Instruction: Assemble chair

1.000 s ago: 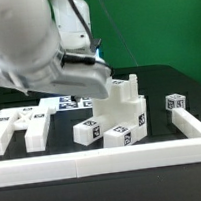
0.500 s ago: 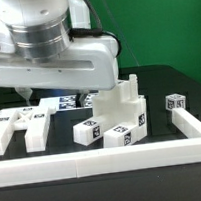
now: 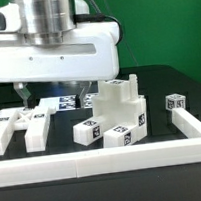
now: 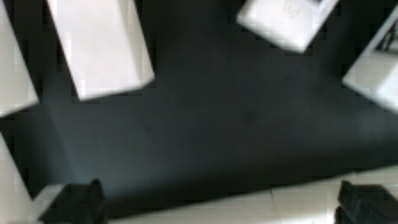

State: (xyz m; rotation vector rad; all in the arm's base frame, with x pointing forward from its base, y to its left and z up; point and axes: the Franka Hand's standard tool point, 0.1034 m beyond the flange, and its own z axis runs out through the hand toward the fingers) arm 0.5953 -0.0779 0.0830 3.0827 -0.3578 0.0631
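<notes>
Chair (image 3: pixel 120 111) unmoved, end effector (image 3: pixel 52 96) now level

backdrop: plain green wall (image 3: pixel 166 26) behind the claw (image 3: pixel 54 93) | worktop (image 3: pixel 162 84): matte black, beneath the claw | edge: white border rail (image 3: pixel 105 160) along the worktop's near side, camera-ward of the claw | light: even, soft

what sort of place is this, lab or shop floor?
Likely a robotics lab bench: black tabletop fenced by a long white L-shaped border rail, white blocky plastic chair parts carrying square tags, plain green backdrop.
</notes>
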